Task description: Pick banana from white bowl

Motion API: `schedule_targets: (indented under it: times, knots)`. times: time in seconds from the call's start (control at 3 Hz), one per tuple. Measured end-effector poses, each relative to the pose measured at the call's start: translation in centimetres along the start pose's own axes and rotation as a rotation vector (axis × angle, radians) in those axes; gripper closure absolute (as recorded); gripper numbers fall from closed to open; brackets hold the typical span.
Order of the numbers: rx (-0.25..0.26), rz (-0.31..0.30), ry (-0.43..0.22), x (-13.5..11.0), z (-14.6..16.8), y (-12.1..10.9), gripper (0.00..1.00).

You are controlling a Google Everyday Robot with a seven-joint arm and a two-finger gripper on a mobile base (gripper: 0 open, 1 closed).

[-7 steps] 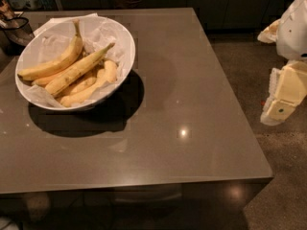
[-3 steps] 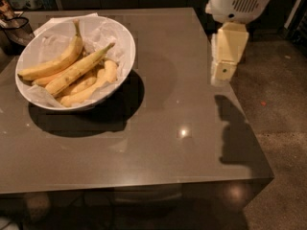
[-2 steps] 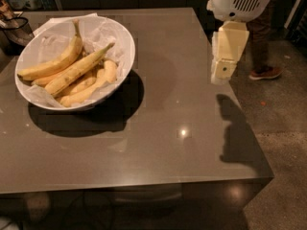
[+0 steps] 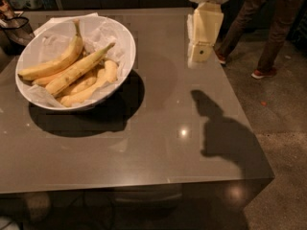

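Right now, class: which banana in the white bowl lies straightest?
The long speckled banana lying diagonally across the white bowl; the curved banana behind it bends, and the pale ones are stubby. The gripper hangs above the table, right of the bowl.

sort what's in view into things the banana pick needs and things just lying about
For the job:
the banana, long and speckled
the white bowl holding it
the gripper, hanging over the table's right side, apart from the bowl

Just there:
the curved banana
short pale bananas
the table
a dark object behind the bowl
a person's legs
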State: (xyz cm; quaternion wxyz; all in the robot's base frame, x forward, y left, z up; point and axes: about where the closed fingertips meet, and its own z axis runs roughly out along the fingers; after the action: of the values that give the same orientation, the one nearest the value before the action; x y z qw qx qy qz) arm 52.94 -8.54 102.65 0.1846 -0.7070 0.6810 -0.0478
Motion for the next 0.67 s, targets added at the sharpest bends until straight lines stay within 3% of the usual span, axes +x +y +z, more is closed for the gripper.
schedule_targets:
  times: [0.33, 0.67]
  knots:
    - [-0.005, -0.101, -0.027, -3.65, 0.90, -1.62, 0.00]
    - [0.014, -0.100, -0.039, -4.07, 0.92, -2.04, 0.00]
